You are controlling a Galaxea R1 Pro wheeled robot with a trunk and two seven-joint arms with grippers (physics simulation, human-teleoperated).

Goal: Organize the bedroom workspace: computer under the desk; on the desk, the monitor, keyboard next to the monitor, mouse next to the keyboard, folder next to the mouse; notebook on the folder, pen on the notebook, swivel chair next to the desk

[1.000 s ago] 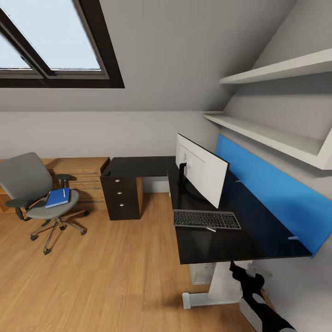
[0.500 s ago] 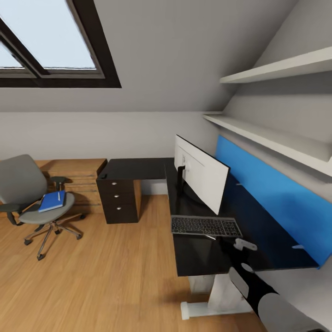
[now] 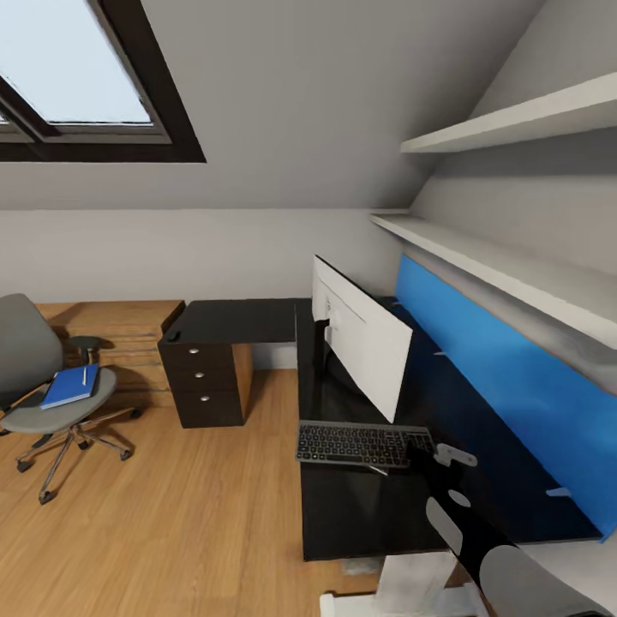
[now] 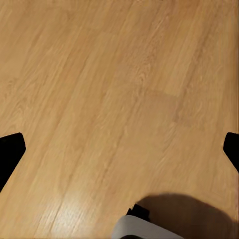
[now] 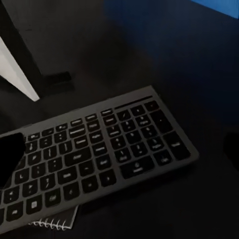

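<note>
Rolling along the bedroom's wood floor (image 3: 188,506), the head view has open boards between the swivel chair (image 3: 38,386) at far left and the L-shaped bench (image 3: 360,506) at right. On the chair's seat lies the blue folder (image 3: 70,386) with a white pen (image 3: 84,375) on top. Behind it stands a light wooden dresser (image 3: 120,330); next comes the bench's dark drawer unit (image 3: 204,386), drawers closed, contents unseen. The monitor (image 3: 364,343) stands on the bench, white back toward the camera, with the keyboard (image 3: 360,444) just in front, near the bench's front edge. In the right wrist view a spiral-bound notebook (image 5: 52,223) pokes out from under the keyboard's (image 5: 94,154) near edge. A blue panel (image 3: 506,386) and wall shelves (image 3: 514,257) line the right side.

The left end effector (image 4: 119,149) hangs over bare floor with its fingers spread apart. The right end effector (image 3: 433,452) hovers over the keyboard's right end, its fingers also spread apart.

Compared with a second ago, the whole view has swung, and the right arm has risen from below the bench edge to above it.
</note>
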